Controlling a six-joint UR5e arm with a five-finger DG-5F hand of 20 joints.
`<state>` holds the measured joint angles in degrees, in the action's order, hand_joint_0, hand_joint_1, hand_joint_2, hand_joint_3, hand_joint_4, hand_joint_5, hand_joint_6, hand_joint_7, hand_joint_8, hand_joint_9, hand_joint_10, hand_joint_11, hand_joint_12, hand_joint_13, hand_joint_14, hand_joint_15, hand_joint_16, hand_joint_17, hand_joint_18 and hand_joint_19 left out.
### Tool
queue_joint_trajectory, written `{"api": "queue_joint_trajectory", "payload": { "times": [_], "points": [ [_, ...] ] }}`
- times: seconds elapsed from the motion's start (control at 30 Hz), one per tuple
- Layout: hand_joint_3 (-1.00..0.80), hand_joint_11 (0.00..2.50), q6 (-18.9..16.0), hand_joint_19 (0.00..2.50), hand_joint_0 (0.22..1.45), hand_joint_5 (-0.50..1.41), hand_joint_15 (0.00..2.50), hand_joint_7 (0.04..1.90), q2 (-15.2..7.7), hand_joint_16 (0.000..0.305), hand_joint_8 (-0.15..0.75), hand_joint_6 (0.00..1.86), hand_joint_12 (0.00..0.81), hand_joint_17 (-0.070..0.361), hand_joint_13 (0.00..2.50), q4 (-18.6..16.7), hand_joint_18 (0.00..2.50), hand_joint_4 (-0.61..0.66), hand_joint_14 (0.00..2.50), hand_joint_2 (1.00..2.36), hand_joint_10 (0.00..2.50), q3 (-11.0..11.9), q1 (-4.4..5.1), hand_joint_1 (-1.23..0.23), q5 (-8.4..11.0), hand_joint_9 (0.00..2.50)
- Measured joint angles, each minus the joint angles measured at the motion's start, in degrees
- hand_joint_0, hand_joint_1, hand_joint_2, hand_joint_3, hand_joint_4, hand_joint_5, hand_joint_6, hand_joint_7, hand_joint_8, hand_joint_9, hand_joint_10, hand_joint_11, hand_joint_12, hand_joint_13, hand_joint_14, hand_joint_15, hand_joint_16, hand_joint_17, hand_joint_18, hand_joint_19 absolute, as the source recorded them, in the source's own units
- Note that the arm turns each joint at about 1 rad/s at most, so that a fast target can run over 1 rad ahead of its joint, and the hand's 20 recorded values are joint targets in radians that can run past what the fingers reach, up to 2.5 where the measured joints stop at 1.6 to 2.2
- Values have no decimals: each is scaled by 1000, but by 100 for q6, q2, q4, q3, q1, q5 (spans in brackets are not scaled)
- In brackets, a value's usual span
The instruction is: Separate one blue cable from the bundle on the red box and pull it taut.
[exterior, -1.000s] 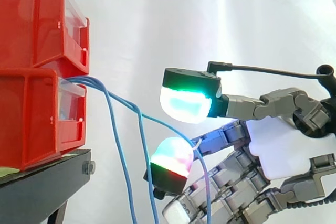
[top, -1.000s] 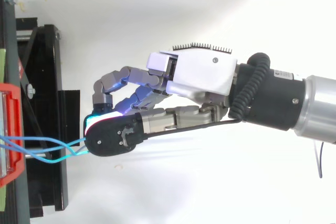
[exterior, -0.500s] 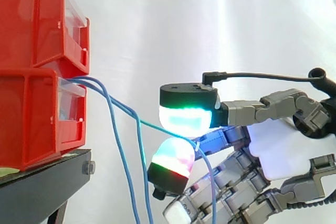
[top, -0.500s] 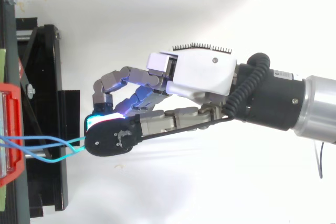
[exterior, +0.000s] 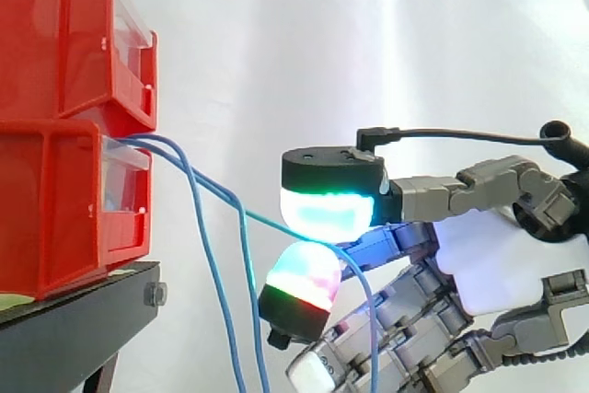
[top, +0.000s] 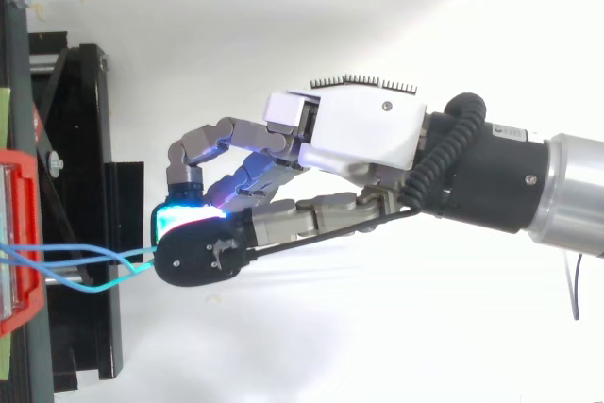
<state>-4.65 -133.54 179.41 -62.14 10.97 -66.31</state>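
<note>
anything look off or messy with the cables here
Nothing damaged. Blue cables spill out of the lower red bin and dangle loose; one blue cable runs apart to the hand, pinched between its pads.

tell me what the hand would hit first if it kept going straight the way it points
Probably the front of the lower red bin, just past the blue cable it pinches; depth is unclear.

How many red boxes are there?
2, stacked: the upper red box sits on the lower red box, which rests on the black stand. More may be hidden past the left edge.
</note>
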Motion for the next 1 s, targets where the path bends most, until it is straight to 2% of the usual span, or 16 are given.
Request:
{"api": "queue_joint_trajectory", "payload": {
  "times": [0.23, 0.37, 0.67, 1.0],
  "points": [
    [-129, 511, 2, 702, 602, -134, 450, 1274, -2, 58, 294, 691, 361, 131, 750, 4, 572, 147, 16, 1018, 18, 0, 1, -754, 4, 830],
    [-92, 519, 1, 695, 602, -136, 457, 1220, -2, 59, 301, 712, 366, 134, 764, 4, 589, 143, 16, 1018, 18, 0, 0, -769, 4, 840],
    [132, 537, 0, 658, 585, -138, 437, 1194, 2, 64, 319, 789, 380, 144, 829, 0, 675, 110, 13, 1018, 15, 0, 13, -774, 4, 952],
    [166, 550, -5, 639, 586, -136, 430, 1187, 4, 67, 339, 800, 392, 152, 870, 7, 729, 108, 12, 1012, 15, 3, 28, -772, 16, 1003]
  ]
}}
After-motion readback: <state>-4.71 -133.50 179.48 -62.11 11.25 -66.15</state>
